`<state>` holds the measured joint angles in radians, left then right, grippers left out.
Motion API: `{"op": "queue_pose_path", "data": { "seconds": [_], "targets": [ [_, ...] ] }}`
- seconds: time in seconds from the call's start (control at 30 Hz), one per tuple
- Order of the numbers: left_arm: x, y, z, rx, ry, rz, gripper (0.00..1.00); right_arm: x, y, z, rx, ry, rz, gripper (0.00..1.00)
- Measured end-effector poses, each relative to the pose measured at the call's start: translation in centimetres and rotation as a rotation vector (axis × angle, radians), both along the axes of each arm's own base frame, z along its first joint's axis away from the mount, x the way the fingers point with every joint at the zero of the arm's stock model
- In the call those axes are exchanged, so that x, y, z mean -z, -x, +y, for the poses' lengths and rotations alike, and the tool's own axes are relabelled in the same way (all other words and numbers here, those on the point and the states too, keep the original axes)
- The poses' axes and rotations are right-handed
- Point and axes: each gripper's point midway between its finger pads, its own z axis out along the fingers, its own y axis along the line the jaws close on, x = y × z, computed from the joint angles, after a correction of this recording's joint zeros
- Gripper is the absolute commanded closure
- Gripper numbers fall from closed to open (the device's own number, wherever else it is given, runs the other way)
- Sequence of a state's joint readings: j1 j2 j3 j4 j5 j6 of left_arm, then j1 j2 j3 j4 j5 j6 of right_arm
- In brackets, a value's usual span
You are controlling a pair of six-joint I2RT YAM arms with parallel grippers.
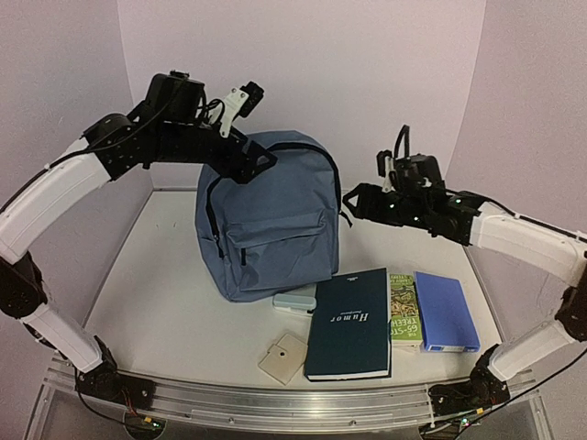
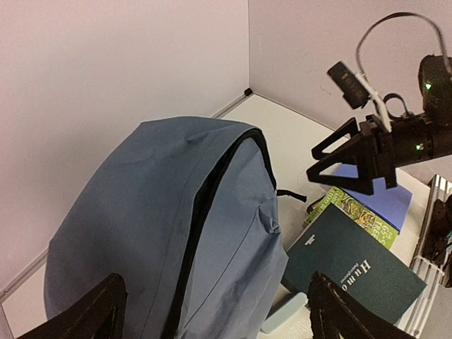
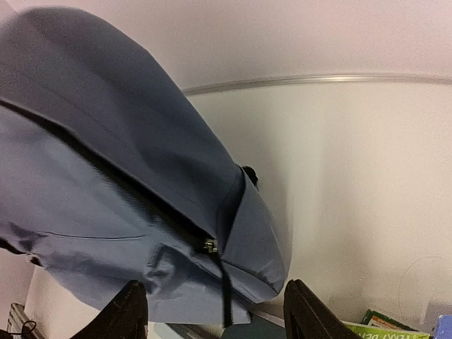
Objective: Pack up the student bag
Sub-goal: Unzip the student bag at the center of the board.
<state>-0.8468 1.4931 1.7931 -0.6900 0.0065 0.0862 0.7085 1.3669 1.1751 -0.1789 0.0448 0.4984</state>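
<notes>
- Zero items packed, seemingly; sits at the bag-opening step.
- Finds the large slate-blue fabric backpack (image 1: 271, 220) upright at mid-table.
- Shows left gripper (image 2: 215, 286) over its top and right gripper (image 3: 213, 288) beside it, jaws spread, gripping nothing.
- Calls next for pinching the small metal zipper pull (image 3: 210, 246).

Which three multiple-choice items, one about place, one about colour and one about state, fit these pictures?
1. Where does the dark green hardcover book lie?
A) in front of the slate-blue fabric backpack
B) inside it
C) behind it

2. Which colour is the flat rectangular box at the far right?
A) red
B) blue
C) yellow

3. How does the left tool stand?
A) shut on a strap
B) shut on a book
C) open, holding nothing

Key:
1 A, the book lies on the backpack's near side.
2 B, its top is plain blue.
3 C, its jaws stand wide apart above the backpack.
</notes>
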Motion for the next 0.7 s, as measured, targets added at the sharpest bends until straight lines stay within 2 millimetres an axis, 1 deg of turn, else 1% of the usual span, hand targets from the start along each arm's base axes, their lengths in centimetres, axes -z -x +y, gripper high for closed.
{"op": "queue_pose_path", "data": {
  "seconds": [0.03, 0.1, 0.13, 0.23, 0.33, 0.4, 0.53, 0.7],
  "targets": [
    [-0.5, 0.3, 0.7, -0.012, 0.009, 0.0, 0.21, -0.7, 0.3, 0.0, -0.008, -0.013, -0.012, 0.35],
    [-1.6, 0.7, 2.4, -0.048, 0.023, -0.009, 0.28, -2.9, 1.5, 0.4, -0.039, -0.056, -0.046, 0.38],
    [-2.1, 0.7, 3.3, -0.07, 0.033, -0.013, 0.3, -3.7, 2.1, 0.9, -0.059, -0.075, -0.055, 0.4],
    [-2.5, 0.3, 5.8, -0.132, 0.045, -0.015, 0.36, -5.7, 3.5, 3.5, -0.125, -0.146, -0.064, 0.43],
    [-1.9, -0.4, 7.5, -0.176, 0.034, 0.004, 0.41, -6.9, 4.4, 6.2, -0.185, -0.232, -0.062, 0.41],
    [-1.1, -0.6, 7.7, -0.179, 0.023, 0.028, 0.42, -7.2, 4.9, 8.2, -0.22, -0.292, -0.052, 0.38],
    [0.8, -1.0, 7.9, -0.175, -0.006, 0.084, 0.47, -7.0, 5.1, 12.4, -0.272, -0.402, -0.01, 0.39],
    [3.5, -1.7, 8.1, -0.186, -0.042, 0.138, 0.52, -6.2, 4.7, 16.2, -0.292, -0.499, 0.041, 0.39]
  ]
}}
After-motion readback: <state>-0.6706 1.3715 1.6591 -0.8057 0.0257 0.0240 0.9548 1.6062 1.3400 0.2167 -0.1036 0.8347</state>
